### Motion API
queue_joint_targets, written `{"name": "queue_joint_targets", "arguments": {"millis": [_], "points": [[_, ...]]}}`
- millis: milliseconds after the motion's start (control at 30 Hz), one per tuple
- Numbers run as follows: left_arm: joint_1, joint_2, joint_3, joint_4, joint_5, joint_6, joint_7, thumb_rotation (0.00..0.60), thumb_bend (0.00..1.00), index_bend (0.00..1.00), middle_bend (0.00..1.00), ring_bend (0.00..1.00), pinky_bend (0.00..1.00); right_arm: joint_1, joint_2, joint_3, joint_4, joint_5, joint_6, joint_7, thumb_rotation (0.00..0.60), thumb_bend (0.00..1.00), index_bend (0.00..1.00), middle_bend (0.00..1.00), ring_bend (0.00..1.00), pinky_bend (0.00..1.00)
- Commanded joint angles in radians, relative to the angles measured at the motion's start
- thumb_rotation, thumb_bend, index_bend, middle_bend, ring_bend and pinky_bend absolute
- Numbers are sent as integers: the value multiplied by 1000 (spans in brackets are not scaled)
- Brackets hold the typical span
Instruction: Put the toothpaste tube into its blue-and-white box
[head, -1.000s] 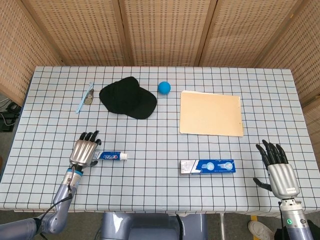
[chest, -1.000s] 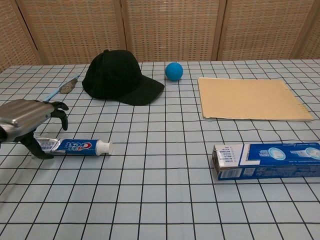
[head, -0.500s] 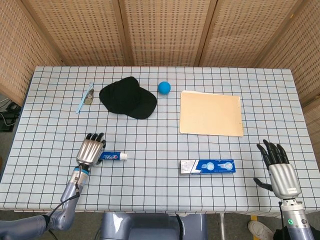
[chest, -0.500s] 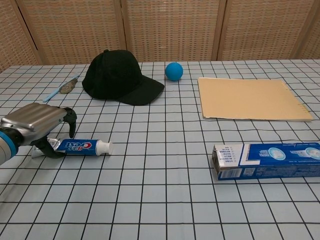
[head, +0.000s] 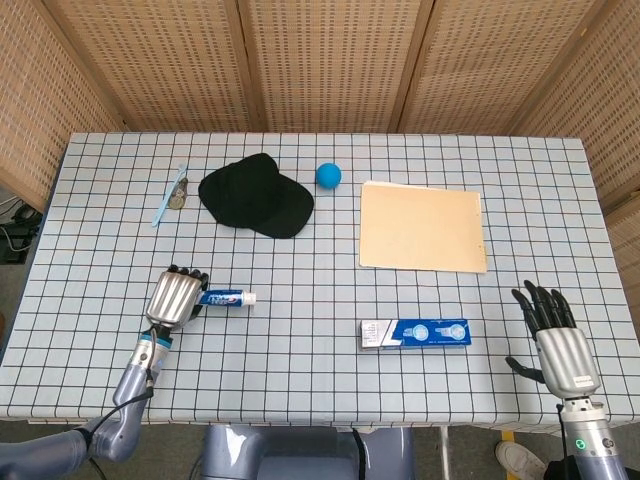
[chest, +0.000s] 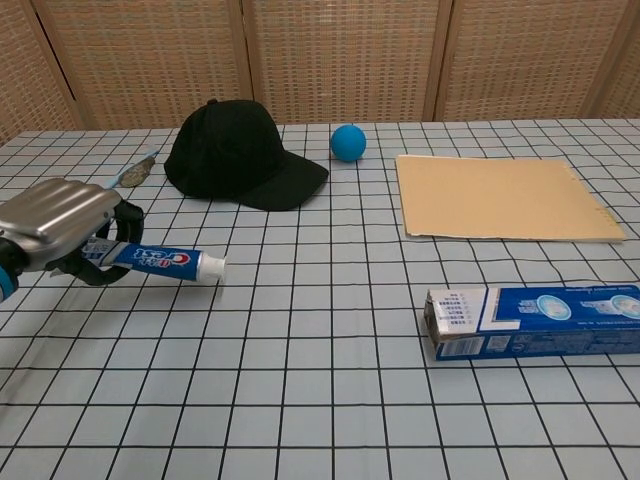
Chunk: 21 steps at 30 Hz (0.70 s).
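My left hand (head: 173, 296) (chest: 62, 226) grips the tail end of the toothpaste tube (head: 227, 297) (chest: 165, 261) and holds it lifted just above the cloth, white cap pointing right. The blue-and-white box (head: 415, 332) (chest: 535, 321) lies flat on the table's front right, its open white end facing left. Well to the box's right, my right hand (head: 555, 336) hangs open above the table's front right area, fingers spread, holding nothing. It does not show in the chest view.
A black cap (head: 255, 195) (chest: 240, 155), a blue ball (head: 328, 175) (chest: 348, 142) and a toothbrush (head: 172, 193) (chest: 126, 176) lie at the back left. A tan folder (head: 421, 226) (chest: 503, 196) sits behind the box. The checked tablecloth (head: 320, 290) covers the table.
My left hand closed on the toothpaste tube's tail and raised it off the table, shifting slightly back. The right hand and the box stayed put.
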Motion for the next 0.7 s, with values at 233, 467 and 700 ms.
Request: {"name": "queue_joint_targets", "arguments": {"millis": [233,467,700], "points": [[26,144,-1,-85,97,68,-145,600,558,864,543,508,416,40,-1,-3,-74,59,-121,-75,600,146,132,0,0,0],[39,197,-5,-123,120,88,-192,600,557,864,543,508,416,87,-12,20,-152,151,-222,-197,600,148,170,0,0,0],[49,223,-10,-125,113,82,-220,600,558,864,543,508,416,138,-55,47,-187,224,-288,-295,600,148,184,0,0,0]]}}
